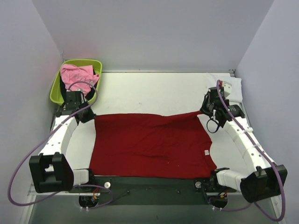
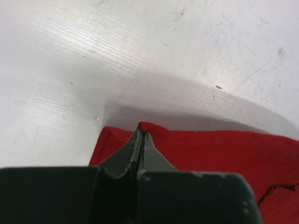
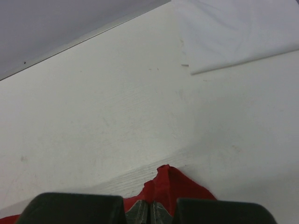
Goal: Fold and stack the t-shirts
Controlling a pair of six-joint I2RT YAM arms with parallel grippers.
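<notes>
A deep red short-sleeved cloth t-shirt is lying spread on the white worktop, filling most of the middle. Its near side is reaching the worktop's near edge, between the two arm bases. A small pale label is showing near its near right corner.

At the shirt's far left corner, the left gripper is pressing its fingers together on the red hem, pinching a small peak of cloth well above the worktop. At the far right corner, the right gripper is doing the same, its fingers closed on a raised point of red fabric. The far hem is sagging slightly between the two pinched corners.

Beyond the left gripper, a lime-green plastic tub is sitting at the worktop's far left corner, with a crumpled pink cloth t-shirt lying inside. At the far right corner, a white cloth t-shirt is lying flat, apart from the red one.
</notes>
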